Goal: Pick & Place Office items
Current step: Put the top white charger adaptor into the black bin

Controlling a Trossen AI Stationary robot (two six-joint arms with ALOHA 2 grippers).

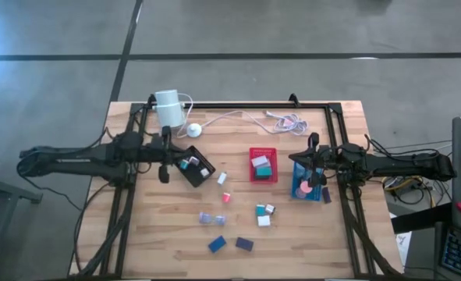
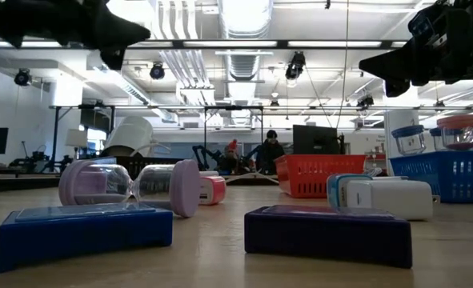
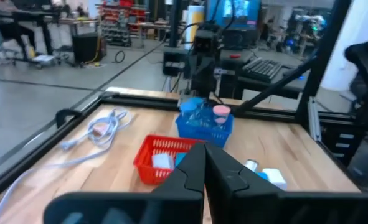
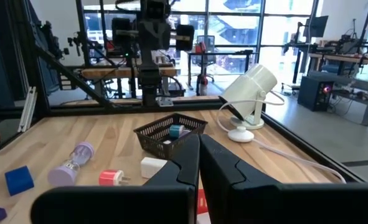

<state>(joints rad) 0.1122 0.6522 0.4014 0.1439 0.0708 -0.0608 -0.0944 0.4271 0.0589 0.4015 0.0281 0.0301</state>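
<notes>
Small office items lie loose on the wooden table: a blue block point(image 1: 218, 244), a dark purple block point(image 1: 244, 244), a purple hourglass piece point(image 1: 210, 218), a pink piece point(image 1: 226, 197), and white and teal pieces point(image 1: 264, 215). A black tray point(image 1: 193, 166), a red tray point(image 1: 263, 165) and a blue tray point(image 1: 308, 186) each hold a few pieces. My left gripper point(image 3: 204, 149) is shut on nothing, raised at the left beside the black tray. My right gripper point(image 4: 199, 142) is shut on nothing, raised at the right above the blue tray.
A white lamp point(image 1: 168, 109) stands at the far left, and its cable point(image 1: 269, 119) runs along the far edge. A black frame point(image 1: 238, 105) borders the table. Bare wood lies at the near left. People sit in the room beyond.
</notes>
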